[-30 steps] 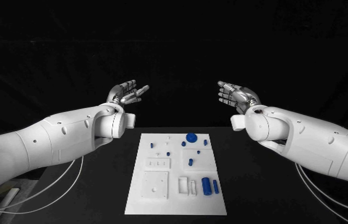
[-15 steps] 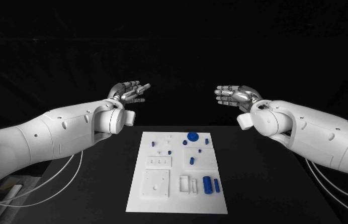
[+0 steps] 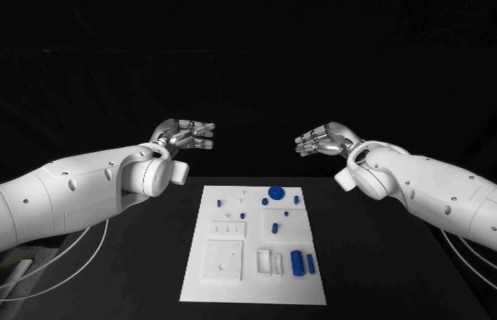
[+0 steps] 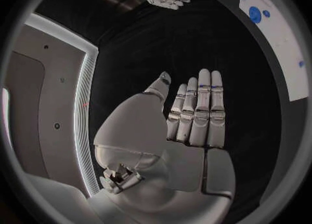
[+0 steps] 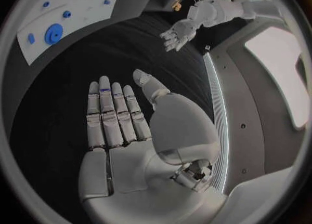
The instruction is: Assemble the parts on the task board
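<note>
— Task board [image 3: 233,262] lies flat in the middle of the table [image 3: 135,277], small blue parts [image 3: 276,191] dotted over its far and right side. Nothing is assembled yet, I judge.

— And your hands?

— Both hover above the board's far end, holding nothing. My left hand [image 3: 184,135] and right hand [image 3: 323,140] have tipped forward and drawn nearer each other since a second ago; the fingers [image 4: 198,112] lie side by side, partly curled.

— Meaning?

— I'm only beginning to come down toward the parts, likely the big round one.
</note>
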